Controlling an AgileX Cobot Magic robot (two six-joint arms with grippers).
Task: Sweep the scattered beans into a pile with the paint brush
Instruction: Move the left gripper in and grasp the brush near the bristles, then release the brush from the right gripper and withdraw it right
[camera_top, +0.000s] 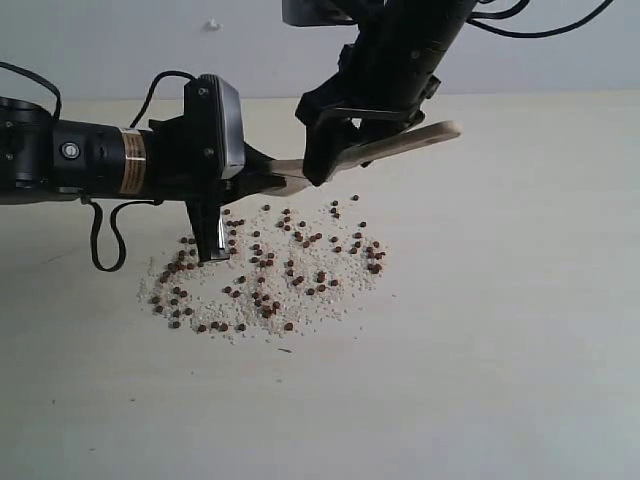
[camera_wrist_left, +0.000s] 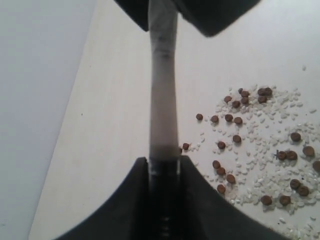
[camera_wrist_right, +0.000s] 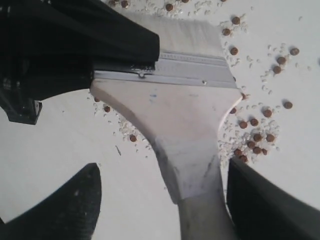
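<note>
The paint brush (camera_top: 400, 143) hangs tilted over the table, handle end up and to the right. My left gripper (camera_top: 265, 178) is shut on its silver ferrule (camera_wrist_right: 195, 70); the left wrist view shows the brush (camera_wrist_left: 164, 100) edge-on between the closed jaws of the left gripper (camera_wrist_left: 164, 162). My right gripper (camera_top: 335, 160) straddles the handle and is open (camera_wrist_right: 163, 165); the handle (camera_wrist_right: 200, 165) runs close to one finger and well apart from the other. Reddish-brown beans (camera_top: 290, 270) lie scattered with whitish crumbs under the brush, and show as beans (camera_wrist_left: 235, 120) and beans (camera_wrist_right: 255, 135). The pale bristles (camera_wrist_right: 185, 32) are partly hidden by the left gripper.
The pale table (camera_top: 500, 330) stretches to the right and front of the spill. A grey wall (camera_top: 120, 40) runs along the back. The left arm's black cable (camera_top: 105, 245) loops down at the left, near the crumbs.
</note>
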